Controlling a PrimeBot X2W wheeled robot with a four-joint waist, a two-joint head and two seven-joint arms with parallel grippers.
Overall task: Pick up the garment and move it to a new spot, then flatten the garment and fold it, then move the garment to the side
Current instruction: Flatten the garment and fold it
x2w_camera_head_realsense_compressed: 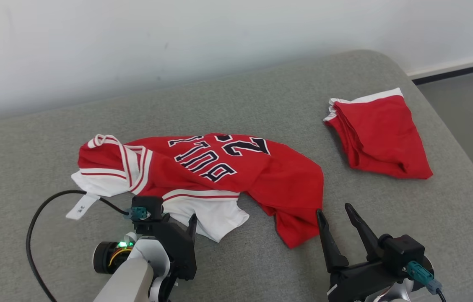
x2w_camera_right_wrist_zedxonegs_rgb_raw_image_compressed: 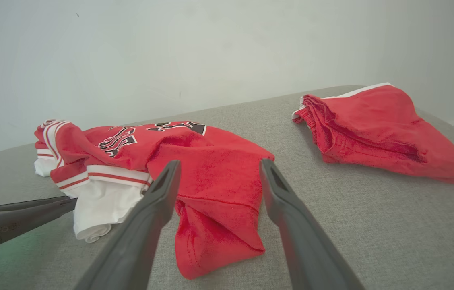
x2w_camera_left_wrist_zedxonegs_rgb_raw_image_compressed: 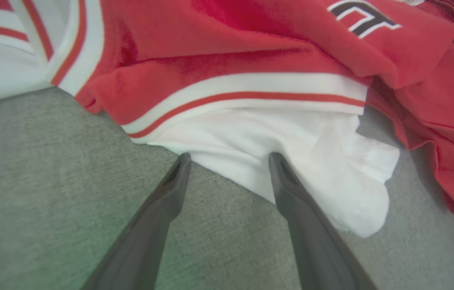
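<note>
Crumpled red-and-white basketball jersey (x2w_camera_head_realsense_compressed: 236,167) lying mid grey fabric cushion (x2w_camera_head_realsense_compressed: 261,96); left claw (x2w_camera_left_wrist_zedxonegs_rgb_raw_image_compressed: 229,159) and right claw (x2w_camera_head_realsense_compressed: 333,209) both spread wide, empty, at its near edge.

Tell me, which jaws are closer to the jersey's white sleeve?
Left. The left jaws, open, have their tips right at the near edge of the white sleeve. The right jaws, also open, stand by the red hem of the jersey, farther along.

Jersey (x2w_camera_head_realsense_compressed: 219,167) on cushion (x2w_camera_head_realsense_compressed: 261,96), folded shorts (x2w_camera_head_realsense_compressed: 381,134) to its right, wall (x2w_camera_head_realsense_compressed: 136,42) behind
</note>
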